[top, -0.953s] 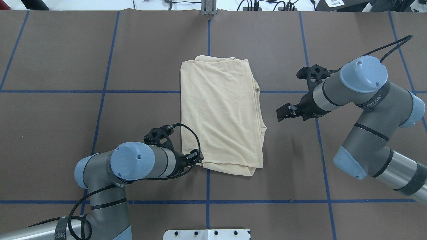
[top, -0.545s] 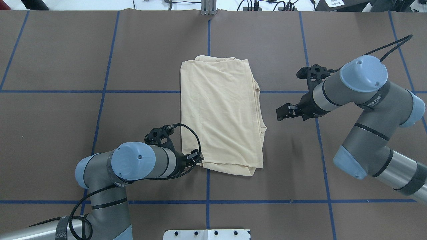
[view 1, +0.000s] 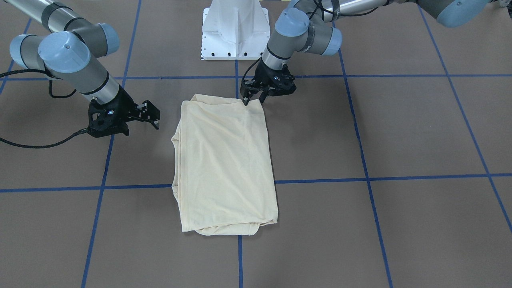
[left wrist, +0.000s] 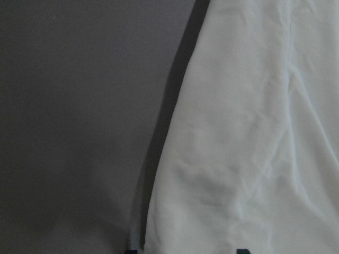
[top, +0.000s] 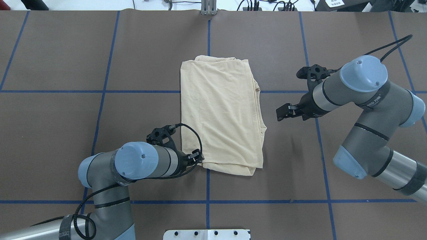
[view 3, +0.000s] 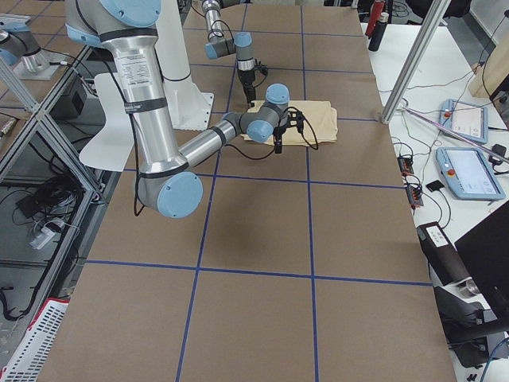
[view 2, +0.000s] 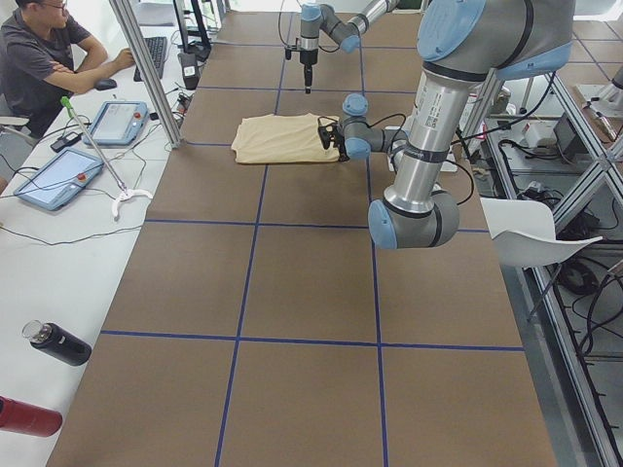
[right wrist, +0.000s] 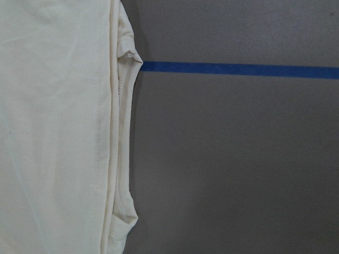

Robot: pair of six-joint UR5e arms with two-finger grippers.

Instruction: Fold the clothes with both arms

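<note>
The clothes point(top: 220, 113) are one pale cream shirt, folded into a tall rectangle at the table's middle, plain side up point(view 1: 224, 160). My left gripper point(top: 200, 159) is low at the shirt's near-left corner point(view 1: 252, 99). It is open, and in the left wrist view its two dark tips stand apart at the bottom edge with the cloth point(left wrist: 254, 132) between them. My right gripper point(top: 279, 115) hovers open a short way off the shirt's right edge, apart from it point(view 1: 154, 116). The right wrist view shows that layered edge point(right wrist: 119, 132) and bare table.
The brown table cover carries a grid of blue tape lines point(top: 208, 186). The white pedestal base point(view 1: 232, 32) stands at the robot's side of the table. A person point(view 2: 39, 58) sits at a side bench with tablets point(view 2: 122, 122) beyond the far edge.
The left arm's elbow and wrist have shifted slightly to the right, toward the shirt; its gripper stays at the same corner. The right arm and the shirt have not moved.
</note>
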